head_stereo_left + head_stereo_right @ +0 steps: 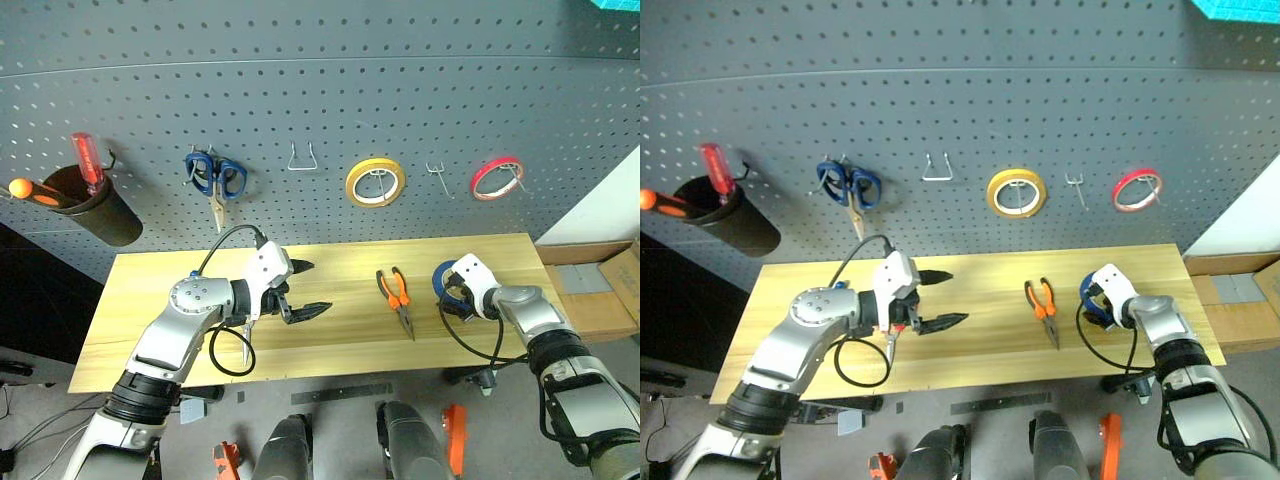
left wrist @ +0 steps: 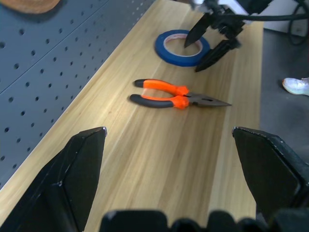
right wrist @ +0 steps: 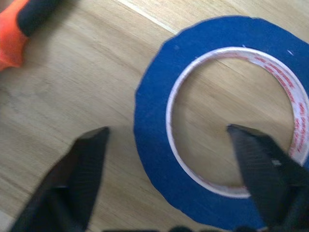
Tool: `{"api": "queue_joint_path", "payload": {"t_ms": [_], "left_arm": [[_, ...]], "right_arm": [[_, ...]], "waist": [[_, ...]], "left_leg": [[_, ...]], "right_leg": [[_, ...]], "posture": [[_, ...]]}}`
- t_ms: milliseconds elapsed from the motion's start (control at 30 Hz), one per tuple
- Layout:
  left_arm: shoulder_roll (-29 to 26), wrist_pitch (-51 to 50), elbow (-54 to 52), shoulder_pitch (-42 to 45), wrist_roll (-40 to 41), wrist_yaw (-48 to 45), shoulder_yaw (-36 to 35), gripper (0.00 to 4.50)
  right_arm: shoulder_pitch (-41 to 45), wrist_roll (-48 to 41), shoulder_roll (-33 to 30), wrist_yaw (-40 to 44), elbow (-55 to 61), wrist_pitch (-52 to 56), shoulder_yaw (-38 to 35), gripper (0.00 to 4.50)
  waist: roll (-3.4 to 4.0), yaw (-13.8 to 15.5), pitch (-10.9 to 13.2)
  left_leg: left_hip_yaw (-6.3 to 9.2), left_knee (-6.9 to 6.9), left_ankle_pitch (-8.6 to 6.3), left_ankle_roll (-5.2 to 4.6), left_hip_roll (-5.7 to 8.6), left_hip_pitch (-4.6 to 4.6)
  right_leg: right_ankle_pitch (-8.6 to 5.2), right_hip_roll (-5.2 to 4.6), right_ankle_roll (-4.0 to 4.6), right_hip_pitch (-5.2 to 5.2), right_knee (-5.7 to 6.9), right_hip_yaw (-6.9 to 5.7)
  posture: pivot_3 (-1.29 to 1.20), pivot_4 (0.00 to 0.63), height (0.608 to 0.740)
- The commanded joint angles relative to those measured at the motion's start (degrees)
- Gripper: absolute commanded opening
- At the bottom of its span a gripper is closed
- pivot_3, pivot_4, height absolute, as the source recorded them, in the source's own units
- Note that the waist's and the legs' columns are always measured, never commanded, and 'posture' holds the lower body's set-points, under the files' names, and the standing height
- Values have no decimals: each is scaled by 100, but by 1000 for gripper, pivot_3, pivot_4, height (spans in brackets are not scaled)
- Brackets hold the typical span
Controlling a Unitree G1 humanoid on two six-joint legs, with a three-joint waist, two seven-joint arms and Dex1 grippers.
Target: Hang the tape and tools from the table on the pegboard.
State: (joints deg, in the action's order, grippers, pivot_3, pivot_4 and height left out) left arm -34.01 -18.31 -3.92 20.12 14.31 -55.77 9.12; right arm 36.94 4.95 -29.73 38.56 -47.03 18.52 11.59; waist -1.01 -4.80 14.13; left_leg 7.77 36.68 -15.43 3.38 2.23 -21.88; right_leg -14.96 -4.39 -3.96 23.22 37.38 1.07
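Observation:
The blue tape (image 3: 154, 111) lies flat at the right end of the table (image 1: 150, 300). My right gripper (image 1: 450, 292) is open and straddles the ring's wall. One finger (image 2: 195, 36) is inside the white core and the other is outside, neither pressing on it. The orange-and-black pliers (image 1: 397, 295) lie just left of the tape, jaws towards the front edge. My left gripper (image 1: 305, 290) hovers open and empty over the table's middle, pointing at the pliers (image 2: 174, 94). The pegboard (image 1: 320, 80) rises behind the table.
On the pegboard hang blue-handled scissors (image 1: 213, 175), a yellow tape ring (image 1: 375, 182) and a red tape ring (image 1: 497, 177). Bare hooks (image 1: 303, 158) (image 1: 438, 178) sit between them. A black cup (image 1: 100, 215) at the left holds a red-handled screwdriver (image 1: 88, 165). A cardboard box (image 1: 600, 290) stands right of the table.

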Motion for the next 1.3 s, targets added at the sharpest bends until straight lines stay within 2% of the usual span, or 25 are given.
{"api": "queue_joint_path", "payload": {"t_ms": [33,233,267,367,467,600,733,867,933,1067,1233,1300], "left_arm": [[48,158,-181,80,-21,-82,68,4500],[114,253,-83,170,-61,-194,159,4500],[123,257,-73,185,-47,-214,165,4500],[147,254,-44,243,-3,-297,169,4500],[197,247,-16,295,27,-332,132,4500],[258,258,-23,339,128,-382,52,4500],[318,274,8,434,252,-457,-9,4500],[435,358,50,527,320,-455,-64,4500],[520,341,61,580,410,-403,-153,4500],[558,232,44,596,549,-332,-281,4500],[609,259,115,617,475,-49,-439,4500],[613,225,109,628,484,-7,-460,4500]], "right_arm": [[33,324,48,96,-477,-89,246,2574],[194,352,196,276,-936,34,256,497],[210,313,226,285,-988,73,216,387],[116,246,233,153,-741,-1,83,386],[-225,221,89,-48,86,-46,-87,386],[-1448,582,-455,-524,2745,-1,-290,386],[-3041,767,-546,-818,6266,1117,-893,386],[-3765,1156,-262,-1239,7983,1711,-921,385],[-3968,1554,-7,-1671,8743,1526,-721,385],[-3727,2032,211,-1906,9240,1286,-272,385],[-2279,1906,449,-1767,8498,1364,-237,385],[-1973,1761,505,-1750,8072,1260,-295,385]], "waist": [[0,-2,0],[-8,-18,-5],[-12,-19,-8],[-20,-21,-12],[-21,-21,-13],[-2,22,-5],[6,-26,-3],[5,-111,-2],[5,-122,-1],[4,-187,-1],[1,-234,1],[1,-231,1]], "left_leg": [[1,12,0,0,1,0],[-3,37,1,0,5,11],[-3,37,1,1,4,12],[-2,37,2,1,3,13],[-2,37,1,1,3,12],[6,35,1,1,9,-11],[0,38,3,4,11,-70],[-12,45,2,2,8,-79],[-9,47,3,2,5,-73],[-11,49,4,3,5,-73],[-13,55,4,3,4,-69],[-8,52,4,3,3,-70]], "right_leg": [[2,0,-3,-4,5,0],[8,0,-11,-10,37,10],[8,1,-10,-10,40,10],[9,2,-9,-9,42,10],[9,2,-9,-9,40,10],[7,-5,-12,9,39,4],[6,-13,-13,63,45,6],[7,-8,-13,85,65,16],[7,-2,-13,81,68,15],[7,-1,-13,82,69,18],[9,0,-12,81,70,19],[10,0,-10,81,70,15]], "posture": [[-87,268,740],[-102,252,740],[-103,250,740],[-115,244,740],[-123,242,740],[-145,246,740],[-181,255,740],[-199,260,740],[-214,263,740],[-224,265,740],[-212,260,740],[-203,257,740]]}}
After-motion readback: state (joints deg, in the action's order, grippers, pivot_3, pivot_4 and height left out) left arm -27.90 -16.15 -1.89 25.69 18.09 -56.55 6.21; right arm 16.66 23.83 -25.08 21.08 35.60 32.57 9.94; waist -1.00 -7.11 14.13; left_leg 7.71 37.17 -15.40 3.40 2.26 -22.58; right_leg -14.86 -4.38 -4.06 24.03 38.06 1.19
